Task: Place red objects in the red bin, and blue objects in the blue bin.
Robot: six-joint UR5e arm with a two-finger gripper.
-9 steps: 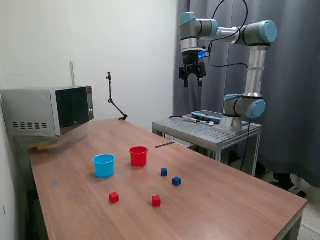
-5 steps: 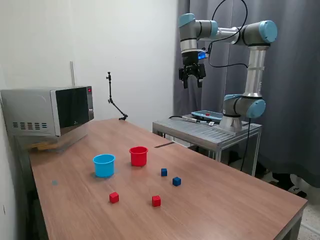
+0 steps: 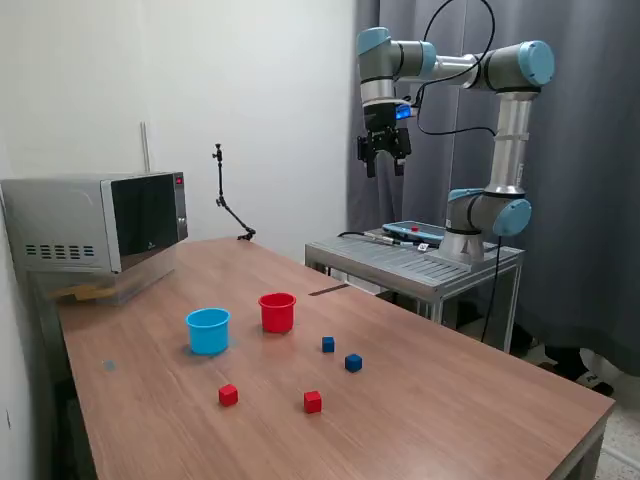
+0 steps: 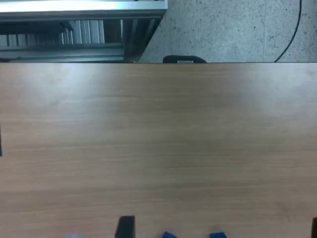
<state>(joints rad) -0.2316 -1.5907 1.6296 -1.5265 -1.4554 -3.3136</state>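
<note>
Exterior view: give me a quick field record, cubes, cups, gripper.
red cubes: two loose on the table, one, one
blue cubes: two loose on the table, one, one
red cup: upright, no cube seen inside
blue cup: upright, on the exterior view's left of the red cup
gripper: high above the table, jaws apart, holding nothing
sorted so far: none

No text, label, brand, number or sign could be read anywhere, and the microwave [image 3: 95,221]'s small red display was too tiny to make out.
</note>
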